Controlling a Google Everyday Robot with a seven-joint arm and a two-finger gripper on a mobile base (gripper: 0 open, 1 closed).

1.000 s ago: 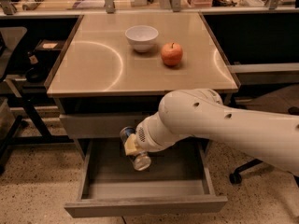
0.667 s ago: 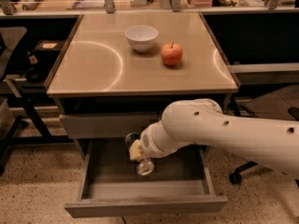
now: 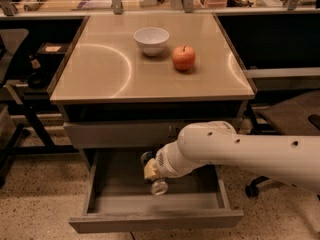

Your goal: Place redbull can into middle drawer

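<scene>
**A:** Redbull can (image 3: 159,186), the slim silver metal cylinder?
**B:** Clamped tilted in the gripper (image 3: 152,176), inside the open grey middle drawer (image 3: 112,181) below the beige tabletop (image 3: 100,79) front edge.
**A:** Farther out?
**B:** Round white bowl (image 3: 151,40) and red apple (image 3: 183,58), near the middle of the tabletop.

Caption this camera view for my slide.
Gripper holds the redbull can low inside the open middle drawer.

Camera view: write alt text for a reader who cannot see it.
A white robot arm reaches into the open middle drawer, its gripper low over the grey tray with the redbull can at its tip. On the tabletop above sit a white bowl and a red apple, side by side.
</scene>
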